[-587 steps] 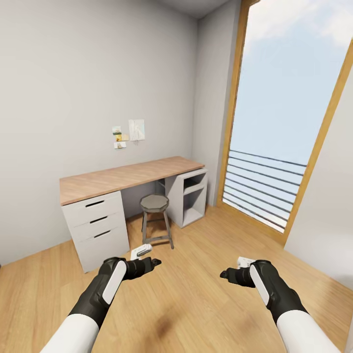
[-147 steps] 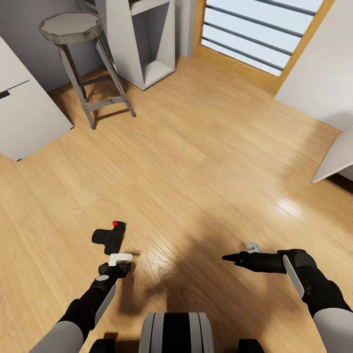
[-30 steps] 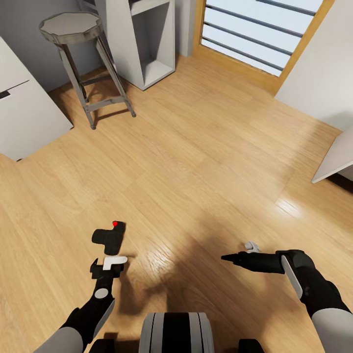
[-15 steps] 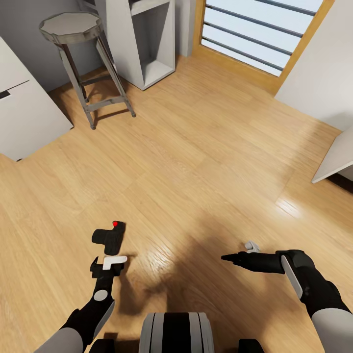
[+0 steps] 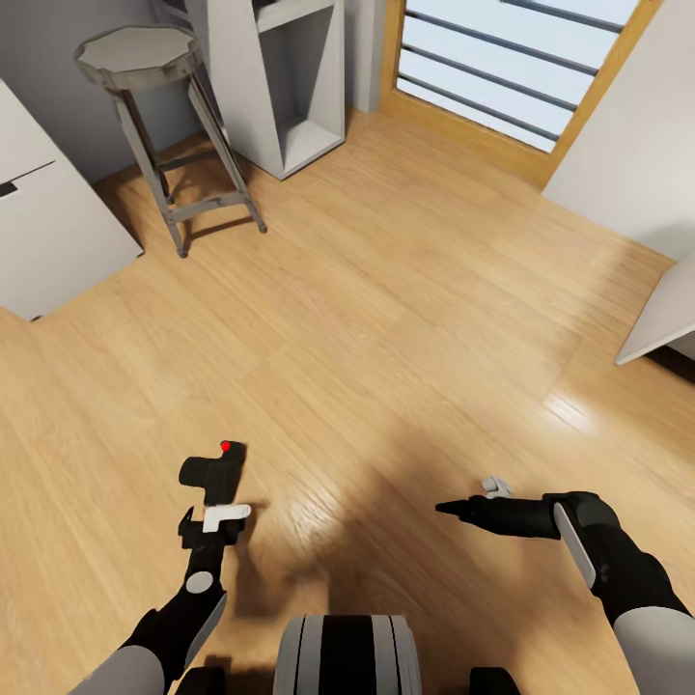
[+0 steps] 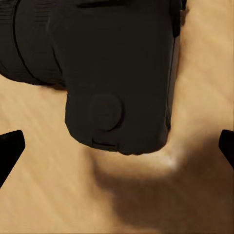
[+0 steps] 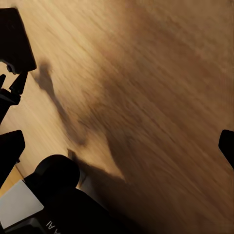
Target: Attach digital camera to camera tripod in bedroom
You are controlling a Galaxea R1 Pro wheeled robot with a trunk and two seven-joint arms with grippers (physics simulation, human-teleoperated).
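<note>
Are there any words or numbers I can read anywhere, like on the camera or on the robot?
"AI": white letters, cut off by the picture's edge, on the black robot part in the right wrist view; the rest cannot be read.
The digital camera on the wood floor shows a red button but no readable writing, even close up.
No other text shows.

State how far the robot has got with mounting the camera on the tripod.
Done: the robot has reached the camera, which lies on the wood floor. In hand: the left gripper is open just short of it, not gripping. Left: grasping, carrying it to the bedroom, attaching it.
</note>
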